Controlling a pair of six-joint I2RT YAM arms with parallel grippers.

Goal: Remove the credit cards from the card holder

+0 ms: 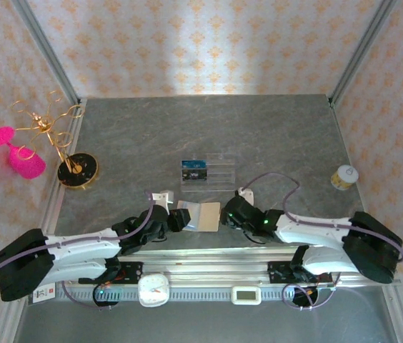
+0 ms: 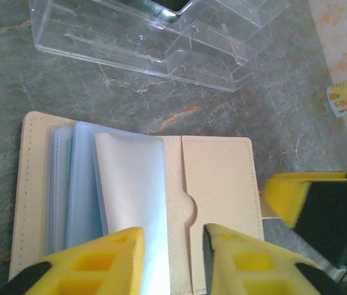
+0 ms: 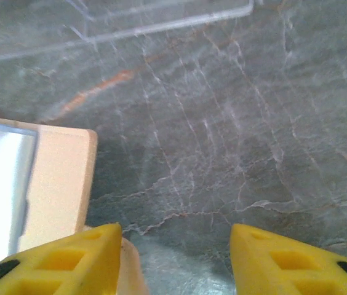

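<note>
The right gripper (image 3: 176,258) is hanging released by the right edge of the card holder (image 2: 219,184), while the left gripper (image 2: 173,258) is straddling it, grip unclear.

Card holder (image 2: 216,178) spread open and flat
Its tan covers are laid face up, with pale bluish sleeves fanned inside; a dark teal credit card (image 1: 193,170) is seen in the clear tray (image 1: 219,166) beyond it.
</note>
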